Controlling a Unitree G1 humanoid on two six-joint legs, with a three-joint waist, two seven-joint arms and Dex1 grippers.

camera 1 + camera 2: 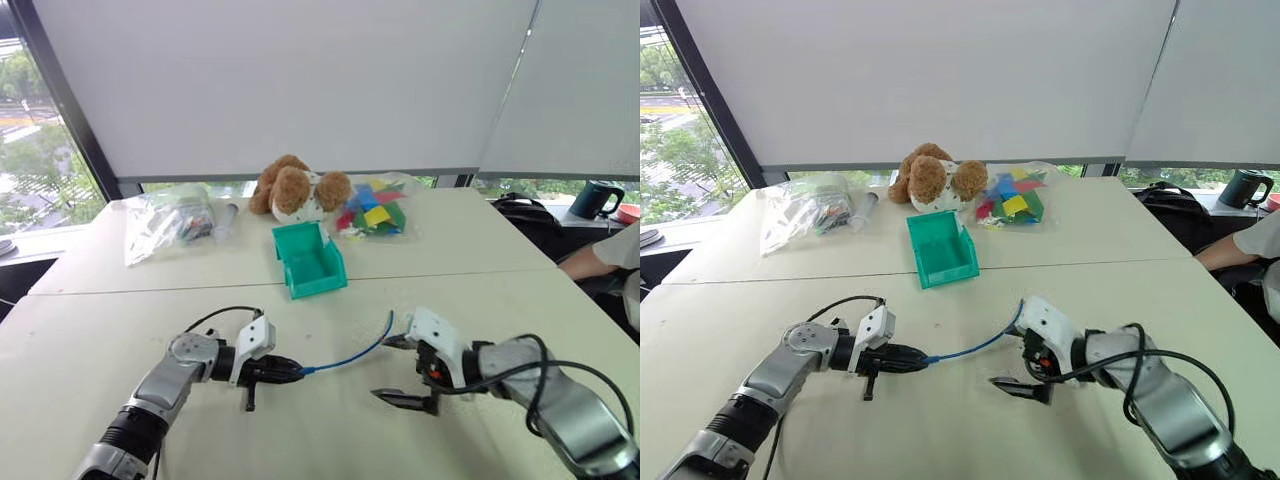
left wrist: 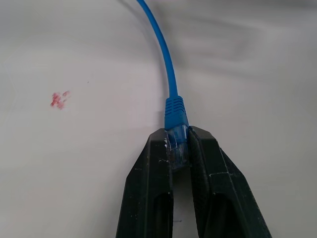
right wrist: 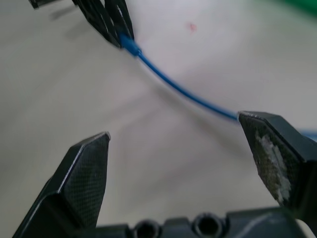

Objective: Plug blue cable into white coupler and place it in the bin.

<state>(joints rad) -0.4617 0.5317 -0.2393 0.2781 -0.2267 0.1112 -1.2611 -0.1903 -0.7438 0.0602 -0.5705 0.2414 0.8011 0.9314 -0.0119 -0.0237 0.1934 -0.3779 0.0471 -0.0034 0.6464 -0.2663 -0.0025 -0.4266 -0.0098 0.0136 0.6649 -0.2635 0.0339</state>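
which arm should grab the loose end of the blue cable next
Probably the right. The left gripper is already shut on the plug end of the blue cable, so it is busy. The right gripper is open and holds nothing, with the cable's other end beside it.

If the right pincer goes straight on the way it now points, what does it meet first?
Probably the blue cable, which crosses just ahead of the open right pincer; beyond it is the left pincer, shut on the cable's plug. Depth is uncertain.

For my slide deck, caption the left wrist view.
Left gripper fingers shut on the blue cable plug above the table.
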